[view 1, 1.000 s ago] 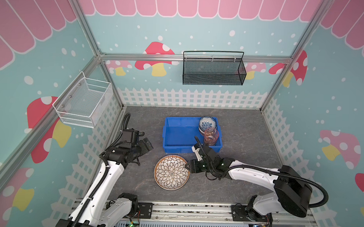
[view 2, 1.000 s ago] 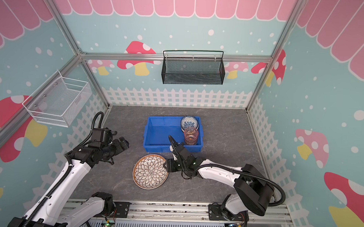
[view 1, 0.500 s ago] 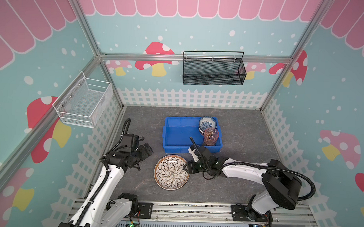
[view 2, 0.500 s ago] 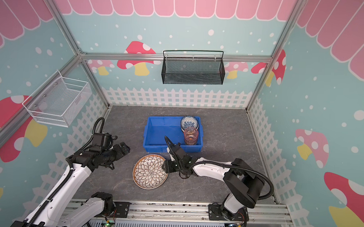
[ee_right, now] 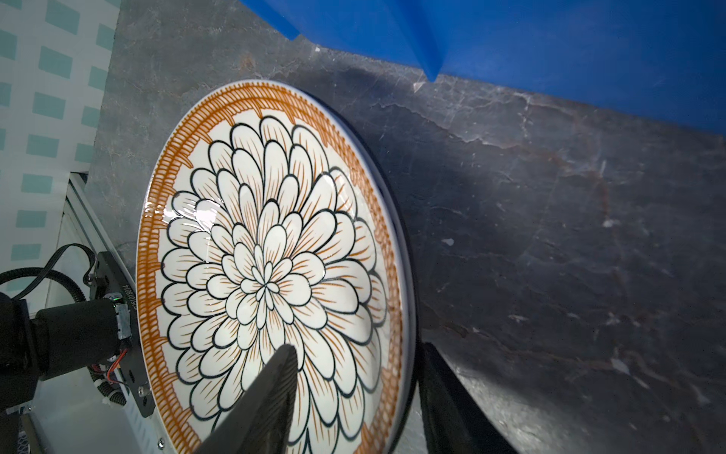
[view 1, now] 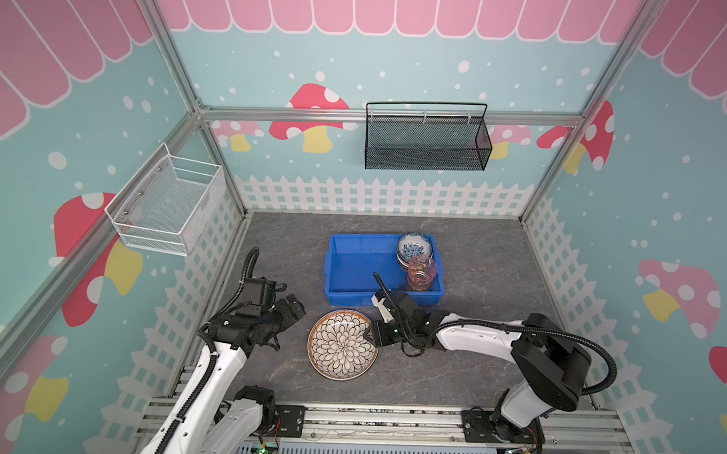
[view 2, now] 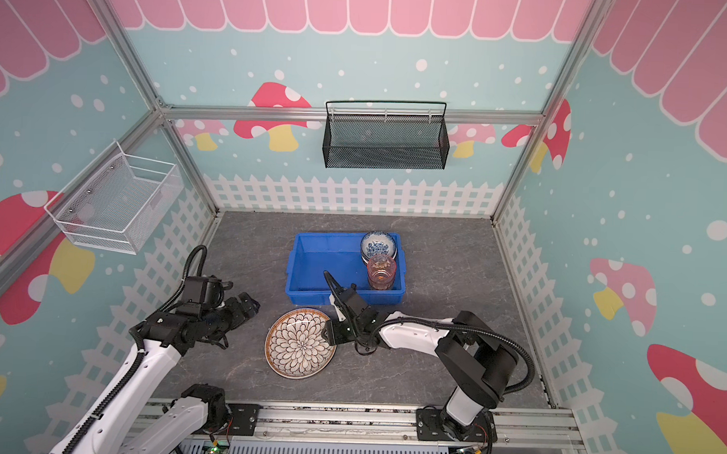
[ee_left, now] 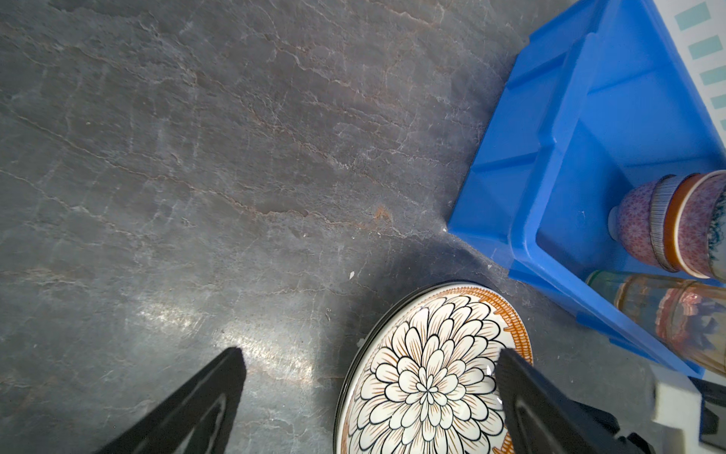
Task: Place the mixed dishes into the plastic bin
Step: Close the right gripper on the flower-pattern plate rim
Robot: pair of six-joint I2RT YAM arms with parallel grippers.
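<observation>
A wide brown-rimmed petal-pattern plate lies flat on the grey floor just in front of the blue plastic bin. Stacked patterned bowls and stacked translucent cups stand in the bin's right end. My right gripper straddles the plate's right rim, one finger over the plate and one outside the rim, with a gap still showing. My left gripper hangs wide open and empty just left of the plate.
A black mesh basket hangs on the back wall and a white wire basket on the left wall. The bin's left half holds nothing. An aluminium rail runs along the front edge.
My right gripper has slid left onto the plate's right rim while its jaws narrowed. The left arm has dropped a little nearer the plate's left side, still open.
</observation>
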